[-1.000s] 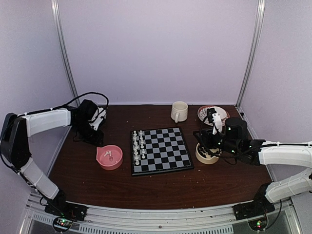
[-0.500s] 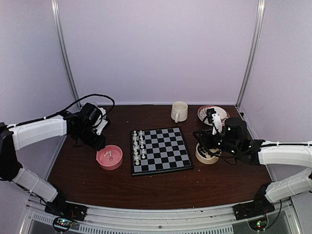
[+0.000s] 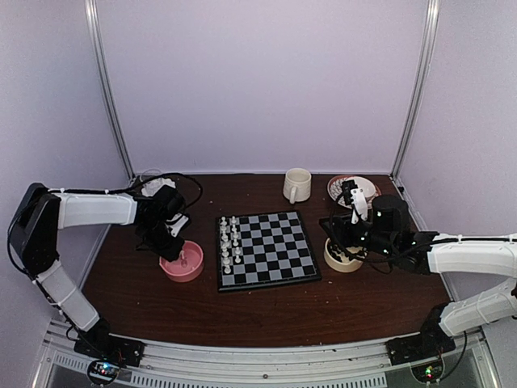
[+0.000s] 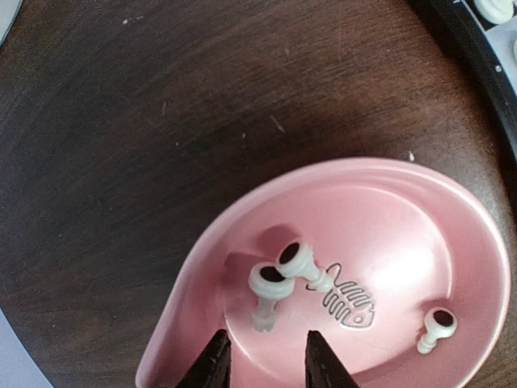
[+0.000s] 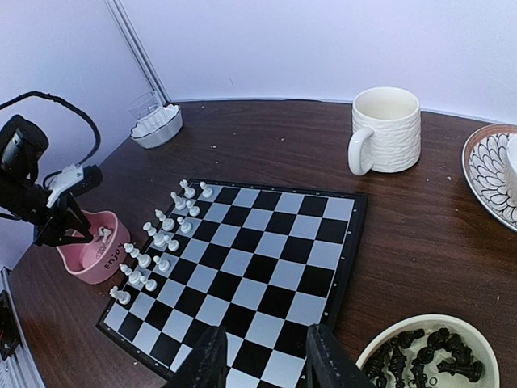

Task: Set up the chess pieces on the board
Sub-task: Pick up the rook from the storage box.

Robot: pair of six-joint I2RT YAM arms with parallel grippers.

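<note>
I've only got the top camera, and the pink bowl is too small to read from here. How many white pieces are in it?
Observer: Three white pieces lie in the pink bowl: two close together, one apart.
Operator: Is the left gripper holding one?
Observer: No. The left gripper is open and empty, with its fingertips near the pair.
Operator: What's in the cream bowl under the right arm?
Observer: Black pieces, heaped in the cream bowl.

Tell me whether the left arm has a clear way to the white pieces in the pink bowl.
Probably yes: its open tool hovers right over the bowl, and nothing lies between it and the nearest piece.
</note>
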